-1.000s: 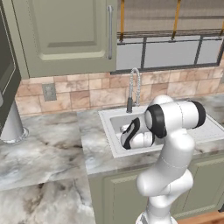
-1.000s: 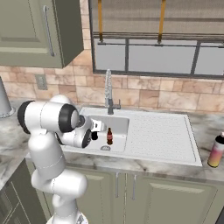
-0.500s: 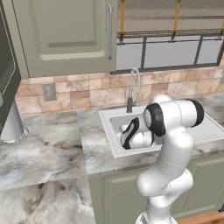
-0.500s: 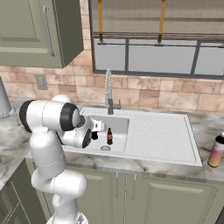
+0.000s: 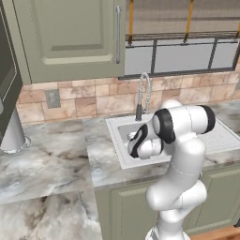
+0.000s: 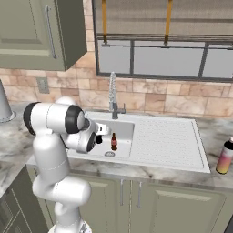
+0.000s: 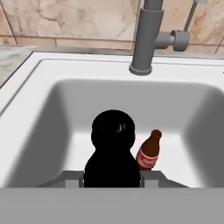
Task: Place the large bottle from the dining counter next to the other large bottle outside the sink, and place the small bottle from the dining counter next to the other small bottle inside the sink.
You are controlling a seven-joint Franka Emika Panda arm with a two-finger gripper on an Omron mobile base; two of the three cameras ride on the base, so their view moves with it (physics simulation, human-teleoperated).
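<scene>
My gripper [image 7: 112, 180] is shut on the small bottle [image 7: 112, 157], a short black one with a wide neck, held upright over the left part of the sink [image 7: 87, 61] basin. To its right a small brown bottle [image 7: 148, 151] with a red label stands on the basin floor. From the right base view, the gripper [image 6: 98, 136] hangs over the basin's left edge, and the brown bottle [image 6: 113, 142] stands a little to its right. A large bottle [image 6: 225, 157], pink and yellow with a white cap, stands on the worktop beyond the drainboard's right end.
The chrome gooseneck tap [image 6: 112, 93] rises behind the basin, its base [image 7: 142, 65] straight ahead of the hand. A ribbed drainboard [image 6: 164, 141] lies right of the basin. Tiled wall, a window and an upper cabinet [image 5: 70, 37] stand behind. Marble worktop [image 5: 47, 159] stretches to the left.
</scene>
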